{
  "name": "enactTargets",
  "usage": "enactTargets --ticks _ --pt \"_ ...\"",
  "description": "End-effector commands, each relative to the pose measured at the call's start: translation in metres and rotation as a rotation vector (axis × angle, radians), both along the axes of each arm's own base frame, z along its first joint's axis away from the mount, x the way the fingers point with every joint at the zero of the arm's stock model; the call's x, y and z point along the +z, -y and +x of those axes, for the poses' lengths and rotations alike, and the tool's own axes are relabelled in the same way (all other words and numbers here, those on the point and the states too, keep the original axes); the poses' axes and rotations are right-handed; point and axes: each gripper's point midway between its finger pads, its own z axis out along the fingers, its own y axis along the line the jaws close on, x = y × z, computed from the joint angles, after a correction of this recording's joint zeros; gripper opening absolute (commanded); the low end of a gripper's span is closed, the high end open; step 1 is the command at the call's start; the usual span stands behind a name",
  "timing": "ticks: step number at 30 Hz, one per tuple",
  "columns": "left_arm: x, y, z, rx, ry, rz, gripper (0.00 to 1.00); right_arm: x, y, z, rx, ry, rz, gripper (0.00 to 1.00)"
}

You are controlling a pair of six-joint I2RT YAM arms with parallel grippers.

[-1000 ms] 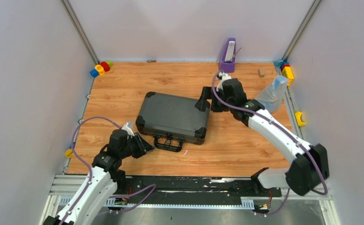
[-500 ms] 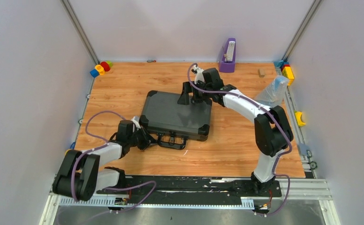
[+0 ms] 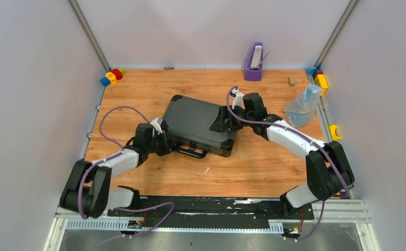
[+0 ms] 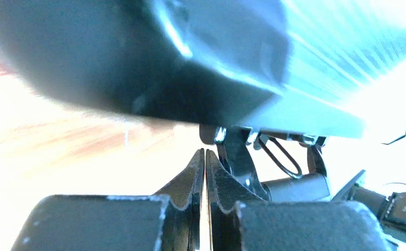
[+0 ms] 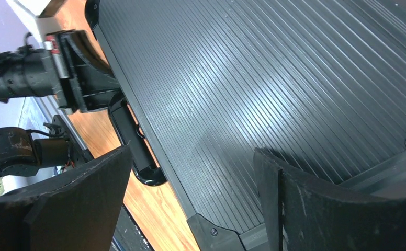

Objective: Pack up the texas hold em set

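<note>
The closed dark grey briefcase (image 3: 195,123) of the texas hold em set lies mid-table, its black handle (image 3: 193,152) toward the arms. My left gripper (image 3: 165,144) is low at the case's front left corner, beside the handle. In the left wrist view it (image 4: 205,152) is shut on nothing, its tips just under the case's edge (image 4: 295,112) next to a metal latch (image 4: 277,154). My right gripper (image 3: 221,124) is over the right end of the lid. Its fingers (image 5: 65,209) stand wide open over the ribbed lid (image 5: 232,89). Chips, cards and dice are out of view.
A purple metronome (image 3: 253,63) stands at the back wall. Coloured blocks sit in the back left corner (image 3: 112,77) and back right corner (image 3: 320,78). A clear plastic bag (image 3: 303,103) lies right of the case, with a yellow piece (image 3: 334,132) beyond the table edge.
The left gripper closed and slid in to the case's front left corner. The right gripper moved from the lid's back edge to its right end. The case turned slightly.
</note>
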Motion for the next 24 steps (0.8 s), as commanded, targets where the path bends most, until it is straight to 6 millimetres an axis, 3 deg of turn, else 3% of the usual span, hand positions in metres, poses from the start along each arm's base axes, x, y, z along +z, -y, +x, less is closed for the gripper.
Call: enactTargets --ticks 1,6,9,17,24 --pt "0.025 -0.020 0.000 0.076 0.083 0.092 0.09 -0.061 0.024 -0.047 -0.042 -0.273 -0.121 0.87" --pt "0.048 -0.047 -0.023 0.189 0.106 0.150 0.00 -0.057 0.025 -0.043 -0.054 -0.245 -0.124 0.87" --pt "0.061 -0.043 -0.031 0.173 0.148 0.129 0.00 -0.053 0.025 -0.040 -0.054 -0.232 -0.127 0.87" --pt "0.061 0.024 -0.038 0.014 0.180 0.022 0.00 -0.048 0.019 -0.034 -0.045 -0.215 -0.116 0.85" --pt "0.037 0.033 -0.029 0.055 0.138 0.015 0.00 -0.047 0.016 -0.034 -0.045 -0.210 -0.101 0.84"
